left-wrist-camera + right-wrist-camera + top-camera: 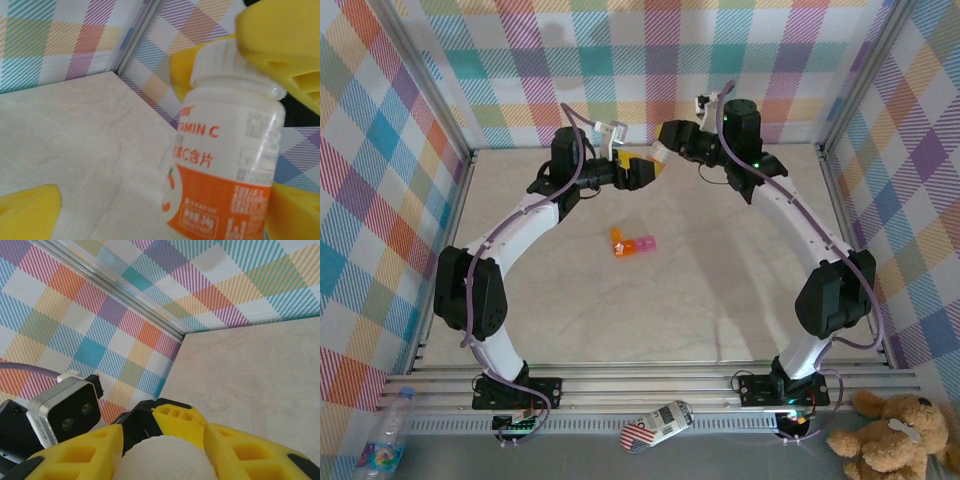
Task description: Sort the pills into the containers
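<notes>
Your containers (633,243), one orange box joined to pink ones, lie in the middle of the table (750,270), well apart from both grippers. From above you cannot tell what is inside them. Your left wrist view shows a vitamin C bottle (225,160) between the wide-apart fingers of the left gripper (167,200). Your right wrist view shows the right gripper (165,450) clamped on its white cap (220,65).
</notes>
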### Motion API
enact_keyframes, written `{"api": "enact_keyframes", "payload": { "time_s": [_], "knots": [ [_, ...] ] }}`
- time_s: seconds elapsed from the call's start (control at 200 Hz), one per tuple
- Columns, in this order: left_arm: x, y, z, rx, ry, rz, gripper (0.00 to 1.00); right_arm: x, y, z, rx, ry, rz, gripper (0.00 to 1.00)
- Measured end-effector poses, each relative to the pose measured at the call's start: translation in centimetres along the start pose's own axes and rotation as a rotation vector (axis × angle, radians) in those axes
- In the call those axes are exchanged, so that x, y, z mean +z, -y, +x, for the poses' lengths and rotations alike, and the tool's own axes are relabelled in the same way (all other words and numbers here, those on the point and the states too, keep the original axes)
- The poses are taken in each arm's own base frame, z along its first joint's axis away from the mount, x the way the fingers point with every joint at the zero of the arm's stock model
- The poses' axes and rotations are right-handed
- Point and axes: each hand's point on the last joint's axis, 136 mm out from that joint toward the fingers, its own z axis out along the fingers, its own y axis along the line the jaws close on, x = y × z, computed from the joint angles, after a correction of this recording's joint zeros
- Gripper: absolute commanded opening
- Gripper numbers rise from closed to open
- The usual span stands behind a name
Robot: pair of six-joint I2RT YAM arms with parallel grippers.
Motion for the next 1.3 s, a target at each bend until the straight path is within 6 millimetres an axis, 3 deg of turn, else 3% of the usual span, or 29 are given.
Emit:
{"api": "enact_keyframes", "payload": {
  "time_s": [0.26, 0.505, 0.725, 0.95, 1.295],
  "knots": [
    [-1.5, -0.6, 1.2, -0.008, 0.021, -0.074, 1.0, -1.8, 2.3, 1.0, -0.012, 0.021, 0.094, 0.08],
    [-3.9, -0.9, 0.2, 0.0, 0.103, -0.186, 1.0, -4.4, 4.8, 1.8, -0.109, 0.072, 0.23, 0.07],
    [-6.2, -1.8, -0.9, -0.005, 0.184, -0.324, 1.0, -5.3, 10.1, 4.4, -0.178, 0.073, 0.398, 0.05],
    [-7.2, -2.6, -1.0, -0.023, 0.205, -0.399, 1.0, -6.1, 16.2, 8.1, -0.226, 0.066, 0.547, 0.05],
    [-8.6, -2.8, -0.4, -0.048, 0.181, -0.468, 1.0, -6.7, 21.6, 10.8, -0.3, 0.127, 0.713, 0.05]
  ]
}}
